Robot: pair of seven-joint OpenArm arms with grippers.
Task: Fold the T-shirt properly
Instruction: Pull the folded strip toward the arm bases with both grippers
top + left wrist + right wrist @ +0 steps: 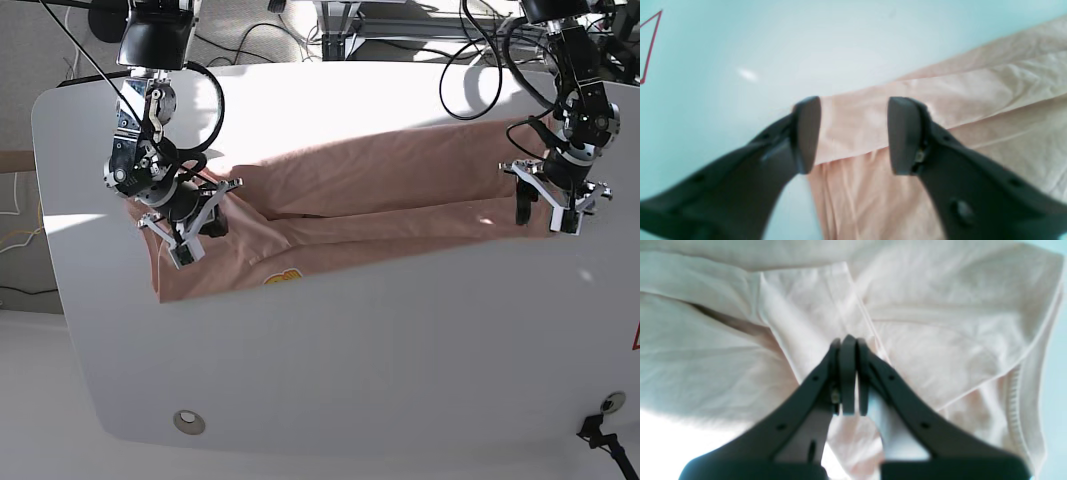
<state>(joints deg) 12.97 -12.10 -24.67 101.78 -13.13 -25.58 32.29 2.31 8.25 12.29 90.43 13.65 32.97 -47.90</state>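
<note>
The salmon-pink T-shirt (380, 190) lies stretched across the white table (350, 370), folded lengthwise, with a small yellow graphic (284, 277) near its front edge. My left gripper (548, 215) hovers over the shirt's right end. In the left wrist view this gripper (853, 113) is open, its dark fingers (806, 133) astride a folded band of the T-shirt (940, 96) without gripping it. My right gripper (197, 240) sits at the shirt's left end. It (848, 340) is shut, with its tips empty above the T-shirt (813, 306). The ribbed neckline (1013, 396) shows beside it.
A red tape mark (650, 46) lies on the table beyond the left gripper, and it shows as the red mark (636, 340) at the table's right edge. A round grommet (187, 421) sits at the front left. Black cables (480, 70) loop at the back edge.
</note>
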